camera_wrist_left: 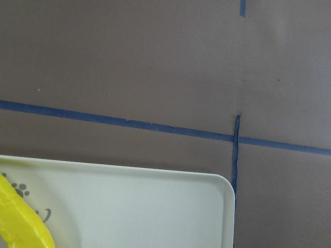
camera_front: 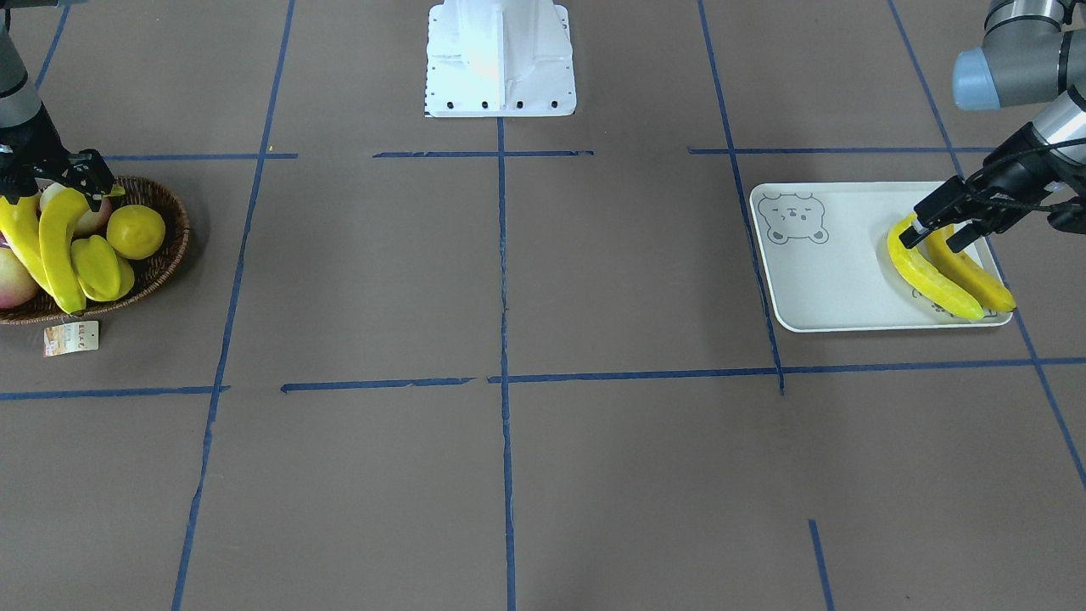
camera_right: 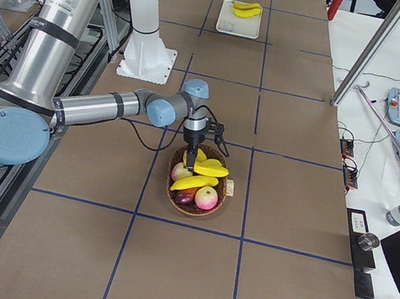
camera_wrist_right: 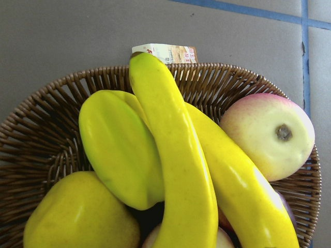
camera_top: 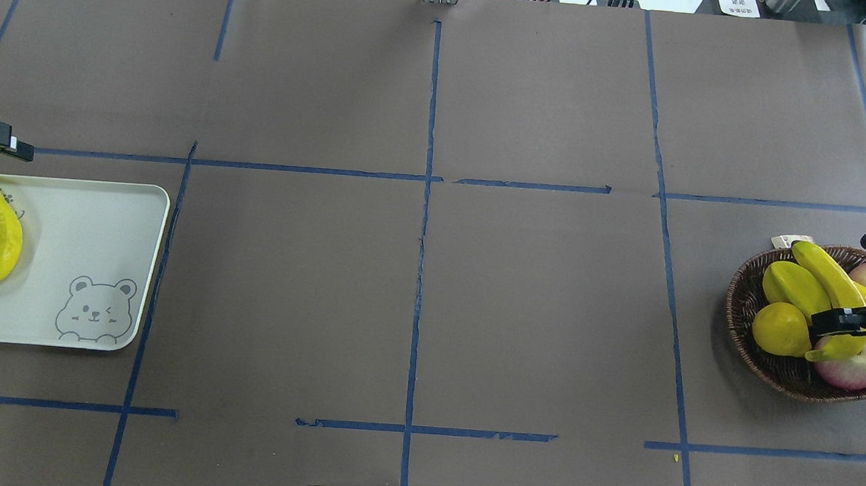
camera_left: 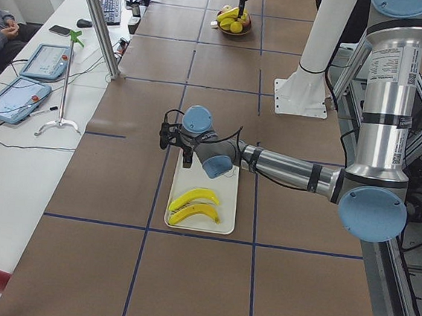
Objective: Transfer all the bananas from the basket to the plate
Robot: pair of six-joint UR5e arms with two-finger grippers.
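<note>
At the left end of the table, the white bear-face plate (camera_top: 97, 250) carries two bananas side by side on its left part: a lemon-yellow banana (camera_front: 929, 276) and, further left, an orange-yellow banana (camera_front: 971, 276). The left gripper (camera_front: 931, 242) hangs above them, its two black fingers spread apart and holding nothing; its wrist view takes in only a plate corner, a sliver of banana and blue tape lines.

Over at the right end, the wicker basket (camera_front: 174, 246) holds the other two bananas, an upper banana (camera_front: 59, 246) lying over a lower banana (camera_front: 19, 242), together with a starfruit (camera_front: 97, 267), a lemon (camera_front: 136, 231) and a pink-blushed apple (camera_top: 847, 367). A paper tag (camera_front: 72, 337) lies just beyond the basket's far rim. The right gripper (camera_front: 61, 185) is down at the near end of the upper banana, one finger crossing it in the overhead view. It is open and not gripping that banana.
</note>
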